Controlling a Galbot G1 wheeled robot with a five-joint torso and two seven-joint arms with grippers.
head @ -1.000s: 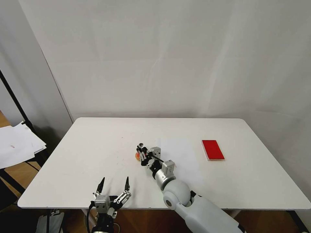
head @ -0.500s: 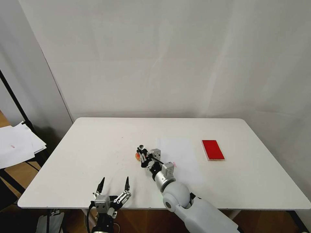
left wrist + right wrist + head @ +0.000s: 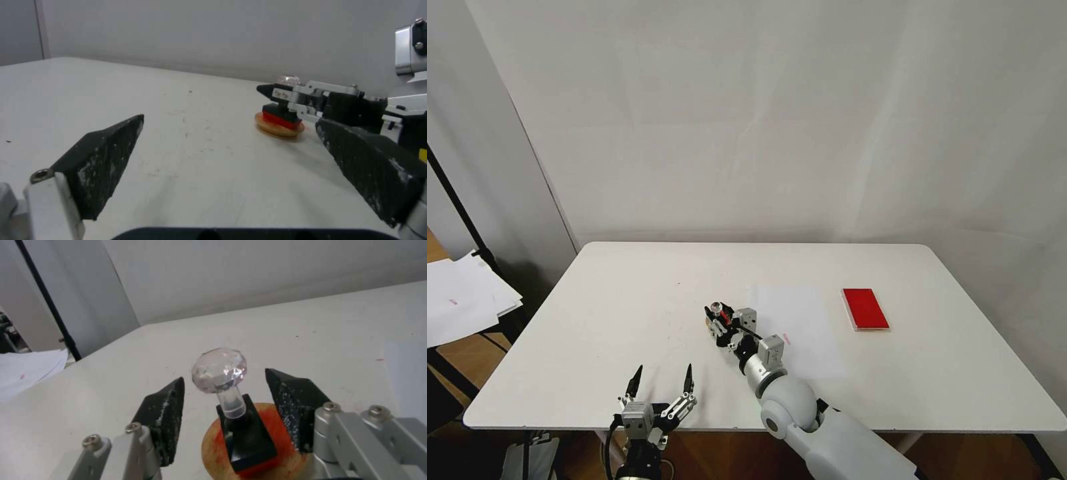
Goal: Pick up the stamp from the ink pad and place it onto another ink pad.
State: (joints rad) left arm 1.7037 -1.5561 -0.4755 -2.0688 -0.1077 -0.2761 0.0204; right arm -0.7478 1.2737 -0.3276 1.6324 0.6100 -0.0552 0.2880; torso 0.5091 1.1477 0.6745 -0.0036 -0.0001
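The stamp (image 3: 221,371), a black base with a clear faceted knob, stands upright on the small round orange-red ink pad (image 3: 213,448) near the table's middle. My right gripper (image 3: 225,377) is open around it, one finger on each side of the stem, neither touching. From the head view the stamp (image 3: 716,308) sits at the tip of the right gripper (image 3: 714,320). In the left wrist view, the stamp (image 3: 280,115) rests on the round pad (image 3: 279,129). The red rectangular ink pad (image 3: 865,308) lies bare at the right. My left gripper (image 3: 662,377) is open at the table's front edge.
A white sheet of paper (image 3: 807,327) lies on the white table (image 3: 627,300) between the round pad and the red pad. Loose papers (image 3: 460,300) rest on a stand beyond the table's left edge, beside a black pole (image 3: 457,207).
The right gripper has sunk a little with the stamp and its fingers have spread apart, letting go of it on the round pad. The left arm has not moved.
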